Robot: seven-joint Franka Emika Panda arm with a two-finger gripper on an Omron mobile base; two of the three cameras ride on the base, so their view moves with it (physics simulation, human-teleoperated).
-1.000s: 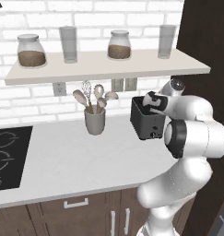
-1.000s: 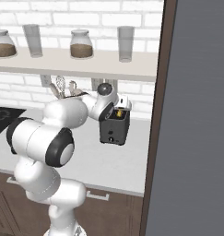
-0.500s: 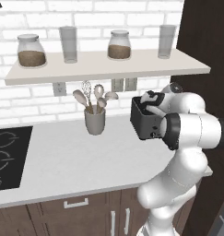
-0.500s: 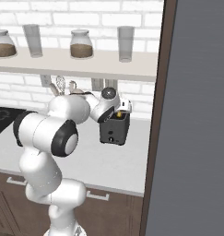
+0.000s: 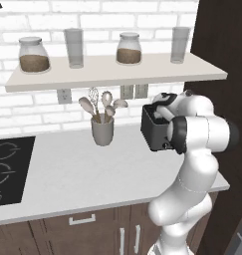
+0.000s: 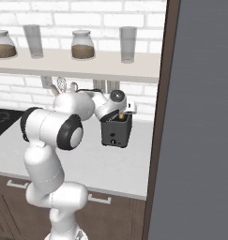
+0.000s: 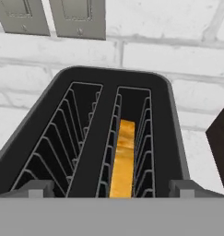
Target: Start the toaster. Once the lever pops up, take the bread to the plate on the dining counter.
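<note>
hand view, bread (image 7: 122, 161) in toaster (image 7: 99, 124) slot

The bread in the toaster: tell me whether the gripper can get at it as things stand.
Probably yes. The gripper hangs open right over the toaster, and the bread stands in its right-hand slot with nothing above it.

toaster (image 5: 155, 130): 1 | bread (image 7: 122, 161): 1 | jars (image 5: 33, 54): 2 | glasses (image 5: 74, 48): 2 | utensil cup (image 5: 102, 131): 1 | wall outlets (image 7: 77, 17): 3
</note>
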